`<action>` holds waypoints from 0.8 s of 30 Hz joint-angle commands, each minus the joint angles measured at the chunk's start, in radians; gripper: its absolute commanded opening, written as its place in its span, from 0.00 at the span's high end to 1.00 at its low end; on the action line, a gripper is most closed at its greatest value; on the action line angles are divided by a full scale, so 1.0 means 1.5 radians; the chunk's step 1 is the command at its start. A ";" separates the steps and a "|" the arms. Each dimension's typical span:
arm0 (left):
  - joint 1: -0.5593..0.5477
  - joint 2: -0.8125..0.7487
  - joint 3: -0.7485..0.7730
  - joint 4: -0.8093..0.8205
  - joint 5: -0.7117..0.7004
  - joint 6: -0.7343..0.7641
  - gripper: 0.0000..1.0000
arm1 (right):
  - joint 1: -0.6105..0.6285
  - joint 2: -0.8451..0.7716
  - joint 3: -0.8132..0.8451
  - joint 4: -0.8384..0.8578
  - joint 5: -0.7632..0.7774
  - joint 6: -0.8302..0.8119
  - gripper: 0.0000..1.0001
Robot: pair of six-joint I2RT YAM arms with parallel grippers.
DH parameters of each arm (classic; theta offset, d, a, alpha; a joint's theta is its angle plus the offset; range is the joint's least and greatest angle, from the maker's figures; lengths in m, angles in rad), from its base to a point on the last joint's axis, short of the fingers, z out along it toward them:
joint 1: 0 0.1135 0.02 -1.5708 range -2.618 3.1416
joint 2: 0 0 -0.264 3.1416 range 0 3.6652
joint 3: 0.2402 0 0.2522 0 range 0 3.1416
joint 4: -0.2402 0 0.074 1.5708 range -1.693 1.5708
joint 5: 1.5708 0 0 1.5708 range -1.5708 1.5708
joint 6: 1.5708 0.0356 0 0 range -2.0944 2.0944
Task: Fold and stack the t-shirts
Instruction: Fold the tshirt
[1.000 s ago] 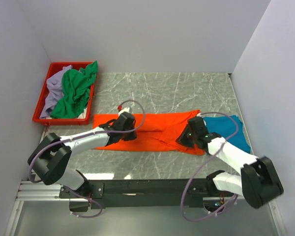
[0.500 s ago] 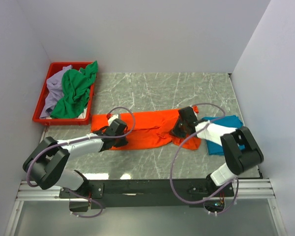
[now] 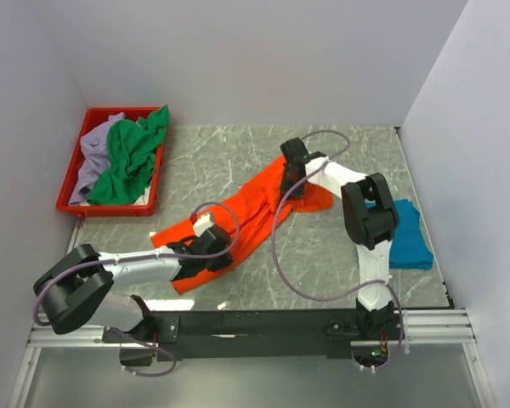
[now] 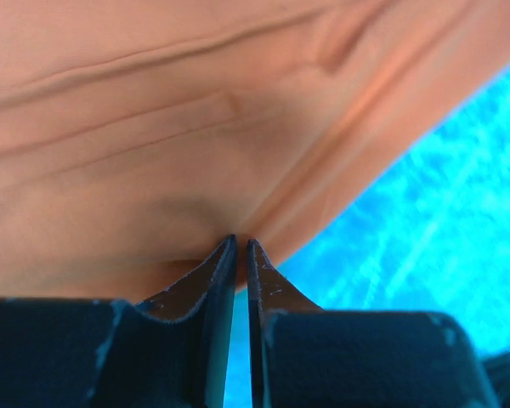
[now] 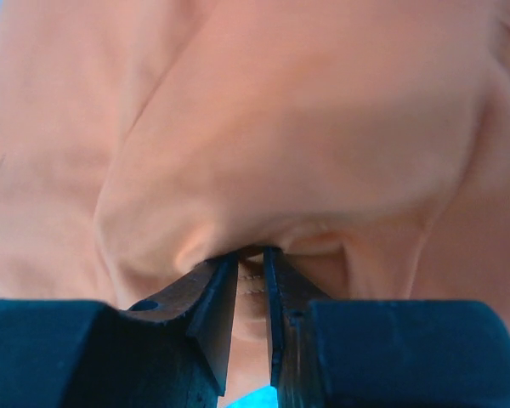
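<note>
Overhead camera looks down; wrist cameras hug orange t-shirt (image 3: 255, 206).

No text, label, brand or number can be read anywhere. The orange t-shirt (image 3: 253, 214), red tray (image 3: 69, 174) and bench (image 3: 238, 153) show plain surfaces only.

The orange t-shirt (image 3: 246, 217) stretches in a long, rumpled diagonal band across the table (image 3: 238, 153), its near-left end pinched in the left pincer (image 3: 206, 259) and its far-right end in the right pincer (image 3: 291, 183). The teal t-shirt (image 3: 408, 234) lies folded near the table's right edge, apart from the orange one. The green t-shirt (image 3: 132, 161) is heaped, crumpled, in the red tray (image 3: 110, 111) at far left, partly covering the lavender t-shirt (image 3: 92, 157) beside it.
</note>
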 commanded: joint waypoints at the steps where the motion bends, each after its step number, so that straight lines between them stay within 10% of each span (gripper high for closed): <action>1: -0.051 -0.002 -0.027 -0.027 -0.001 -0.114 0.83 | -0.006 0.078 0.114 -0.107 0.073 -0.074 0.75; 10: -0.157 0.057 0.025 0.045 0.016 -0.228 0.77 | -0.009 0.177 0.292 -0.169 0.137 -0.181 0.73; 24: -0.129 -0.053 0.171 -0.229 -0.127 0.004 0.62 | -0.062 0.007 0.225 -0.114 0.025 -0.133 0.55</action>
